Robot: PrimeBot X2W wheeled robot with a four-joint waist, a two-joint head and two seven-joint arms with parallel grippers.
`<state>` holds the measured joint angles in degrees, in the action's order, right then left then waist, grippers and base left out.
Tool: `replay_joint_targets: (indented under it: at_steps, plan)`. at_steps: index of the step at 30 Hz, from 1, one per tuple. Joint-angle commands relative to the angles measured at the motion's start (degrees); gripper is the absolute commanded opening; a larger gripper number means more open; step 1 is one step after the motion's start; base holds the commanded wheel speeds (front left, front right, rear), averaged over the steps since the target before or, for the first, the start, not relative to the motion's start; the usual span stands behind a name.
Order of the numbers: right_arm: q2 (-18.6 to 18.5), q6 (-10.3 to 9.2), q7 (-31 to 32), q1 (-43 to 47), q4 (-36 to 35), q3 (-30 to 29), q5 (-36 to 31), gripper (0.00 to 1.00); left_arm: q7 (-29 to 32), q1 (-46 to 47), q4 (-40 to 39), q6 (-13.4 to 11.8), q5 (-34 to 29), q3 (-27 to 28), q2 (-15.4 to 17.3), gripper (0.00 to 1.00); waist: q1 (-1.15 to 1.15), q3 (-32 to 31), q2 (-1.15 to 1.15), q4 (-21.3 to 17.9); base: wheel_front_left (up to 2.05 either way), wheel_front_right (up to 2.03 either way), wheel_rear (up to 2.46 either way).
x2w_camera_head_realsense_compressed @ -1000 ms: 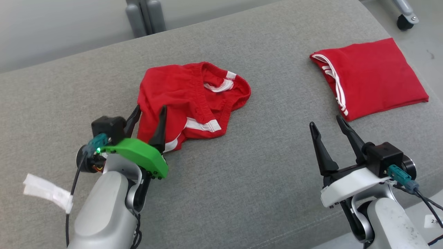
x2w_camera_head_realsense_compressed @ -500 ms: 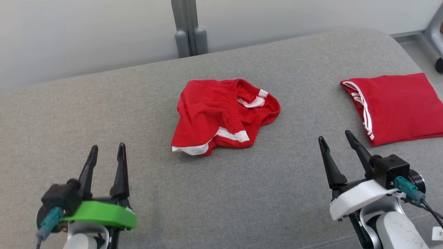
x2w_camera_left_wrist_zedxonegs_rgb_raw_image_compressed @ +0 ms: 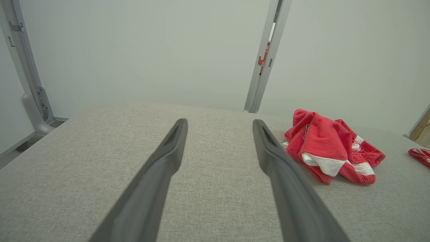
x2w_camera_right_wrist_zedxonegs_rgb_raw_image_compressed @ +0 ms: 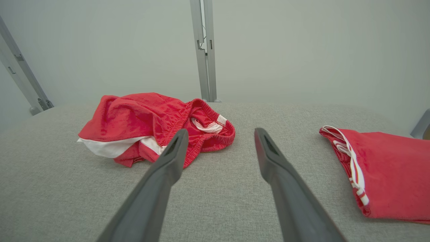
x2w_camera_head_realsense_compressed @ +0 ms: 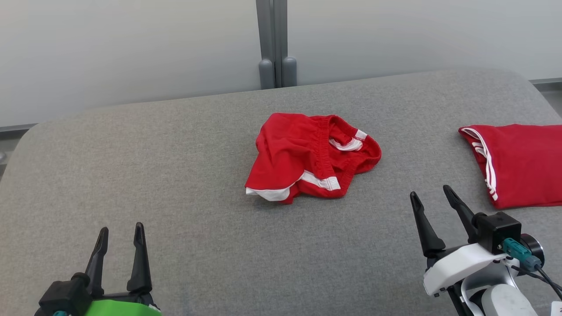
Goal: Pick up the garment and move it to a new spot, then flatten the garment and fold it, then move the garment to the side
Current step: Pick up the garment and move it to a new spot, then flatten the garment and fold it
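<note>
Both grippers released at the near edge; garment crumpled at mid-surface.

Near left, the left gripper (x2w_camera_head_realsense_compressed: 122, 227) has its fingers parted and holds nothing, well apart from the cloth. Near right, the right gripper (x2w_camera_head_realsense_compressed: 430, 191) is likewise spread and holds nothing. Farther in, between them, the red garment (x2w_camera_head_realsense_compressed: 311, 156) with white trim lies bunched on the grey padded surface (x2w_camera_head_realsense_compressed: 197, 175), its elastic waistband turned to the far right. At the right edge, apart from it, lies a folded red garment (x2w_camera_head_realsense_compressed: 522, 162). Beyond the far edge a grey post (x2w_camera_head_realsense_compressed: 274, 44) stands against a pale wall.
</note>
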<state>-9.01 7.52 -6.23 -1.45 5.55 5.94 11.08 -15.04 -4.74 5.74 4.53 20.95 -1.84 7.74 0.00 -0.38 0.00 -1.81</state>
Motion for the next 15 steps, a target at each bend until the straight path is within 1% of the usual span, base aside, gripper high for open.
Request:
replay_joint_targets:
  at_steps: [1,10,15]
  plan:
    - [0.1,-0.07,-0.44,0.49,0.17,-0.1,0.47,1.0,-0.15,-0.86,-0.19,0.25,-0.45,0.31,-0.28,1.0,0.0,-0.27,0.0,0.53,0.0,0.0,0.0]
    - [-0.02,-0.07,-0.1,0.44,-0.16,0.24,0.28,1.0,-0.15,-0.72,0.11,0.68,-1.0,0.77,-1.24,1.0,0.0,0.27,0.0,1.08,0.0,0.0,0.0]
    - [-1.29,-0.07,0.84,-1.59,-0.07,1.62,0.4,1.0,-0.16,0.1,-0.12,1.05,-1.36,0.85,-1.77,1.0,0.0,1.34,0.0,1.58,0.0,0.0,0.0]
